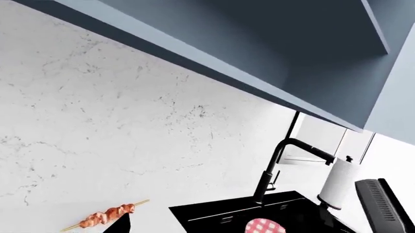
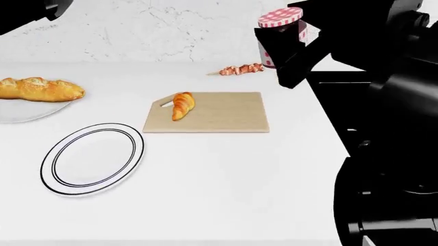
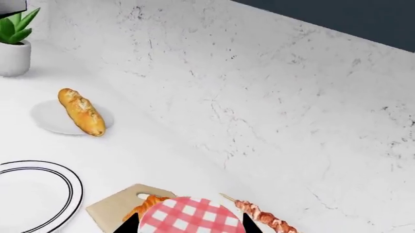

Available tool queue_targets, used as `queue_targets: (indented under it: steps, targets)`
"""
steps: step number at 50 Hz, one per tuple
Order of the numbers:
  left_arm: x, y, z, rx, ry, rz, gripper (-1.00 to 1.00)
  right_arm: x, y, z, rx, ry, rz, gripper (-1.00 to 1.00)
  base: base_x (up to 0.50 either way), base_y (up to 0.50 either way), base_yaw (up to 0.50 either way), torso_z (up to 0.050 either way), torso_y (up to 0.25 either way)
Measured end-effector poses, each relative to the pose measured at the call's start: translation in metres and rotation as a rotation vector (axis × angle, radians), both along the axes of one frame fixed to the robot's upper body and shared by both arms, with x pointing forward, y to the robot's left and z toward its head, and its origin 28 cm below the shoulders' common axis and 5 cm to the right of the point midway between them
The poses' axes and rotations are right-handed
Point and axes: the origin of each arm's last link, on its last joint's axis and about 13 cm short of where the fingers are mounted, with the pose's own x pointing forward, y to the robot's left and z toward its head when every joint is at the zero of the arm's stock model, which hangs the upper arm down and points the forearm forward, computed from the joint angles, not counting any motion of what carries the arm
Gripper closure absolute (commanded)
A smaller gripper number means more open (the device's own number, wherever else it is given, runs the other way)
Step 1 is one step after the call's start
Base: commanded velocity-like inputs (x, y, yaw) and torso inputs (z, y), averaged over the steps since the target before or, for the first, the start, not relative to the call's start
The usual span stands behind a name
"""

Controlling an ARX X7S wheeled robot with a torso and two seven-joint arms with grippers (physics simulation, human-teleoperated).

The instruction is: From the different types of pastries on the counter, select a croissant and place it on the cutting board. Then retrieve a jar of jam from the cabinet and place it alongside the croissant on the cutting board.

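Head view, jar of jam (image 2: pixel 280 35), gingham lid, in right end effector (image 2: pixel 287 43)

A black-ringed white plate (image 2: pixel 92 159) lies on the tabletop (image 2: pixel 226 184), and a plain white plate (image 3: pixel 48 119) sits farther back. A skewer of reddish meat chunks (image 2: pixel 239 69) rests near the marbled wall — beyond it, a black faucet (image 1: pixel 275 162), a paper-towel roll (image 1: pixel 340 182) and a potted plant (image 3: pixel 14 41).

Head view down over counter (image 2: pixel 226 174)
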Motion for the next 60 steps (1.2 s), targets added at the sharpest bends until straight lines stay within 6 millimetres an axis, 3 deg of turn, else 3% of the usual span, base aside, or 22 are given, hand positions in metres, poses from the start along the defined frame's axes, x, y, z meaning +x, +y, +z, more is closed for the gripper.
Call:
queue_targets:
  steps: [9, 32, 42, 60]
  targets:
    - [0.002, -0.001, -0.001, 0.0, 0.002, -0.007, -1.0, 0.033, 0.005, 0.002, -0.061, -0.028, 0.045, 1.0, 0.0, 0.0, 0.0, 0.0, 0.0]
    - [0.007, 0.001, -0.002, -0.012, 0.006, -0.014, -1.0, 0.149, 0.017, 0.003, -0.053, -0.134, 0.039, 1.0, 0.0, 0.0, 0.0, 0.0, 0.0]
    - [0.011, 0.001, -0.003, -0.016, 0.012, -0.016, -1.0, 0.165, 0.028, -0.013, 0.034, -0.156, 0.042, 1.0, 0.0, 0.0, 0.0, 0.0, 0.0]
    - [0.012, 0.008, 0.001, -0.007, 0.013, 0.01, -1.0, 0.173, 0.049, -0.045, 0.165, -0.165, 0.034, 1.0, 0.0, 0.0, 0.0, 0.0, 0.0]
